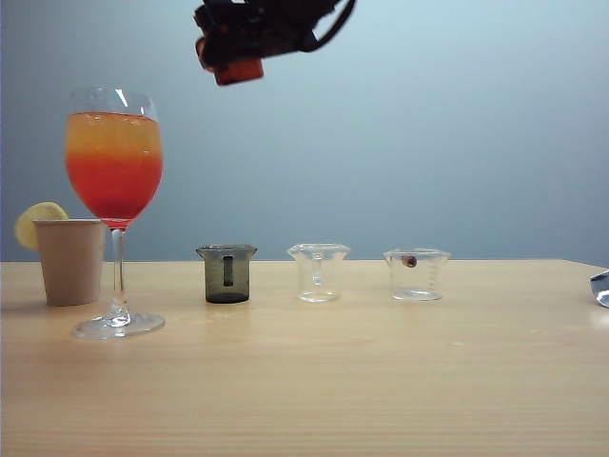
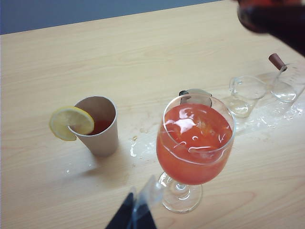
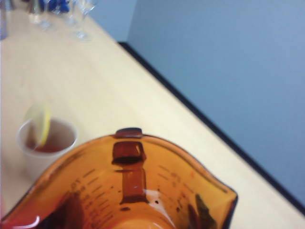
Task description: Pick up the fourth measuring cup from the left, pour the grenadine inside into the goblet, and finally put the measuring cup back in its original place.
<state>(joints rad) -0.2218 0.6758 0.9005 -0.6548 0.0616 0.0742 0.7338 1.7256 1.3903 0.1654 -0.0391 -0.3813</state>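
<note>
Translucent red-orange beaker-shaped measuring cup up at the top of the exterior frame, above and to the right of the tall clear stemmed goblet, carried in the right gripper. Clamped on the cup, by the look of it, though the jaws themselves hidden. In the right wrist view, flared rim and printed graduations filling the lower frame, handle tab on the far wall, only a dark red trace of grenadine low down. Goblet layered yellow over red, nearly full. Pour apparently done; return slot lies far right in the exterior view, beyond the row's last clear cup. Right arm plainly nearer. Left gripper low in its own frame, just beside the goblet's foot, holding nothing visible, fully shut.
</note>
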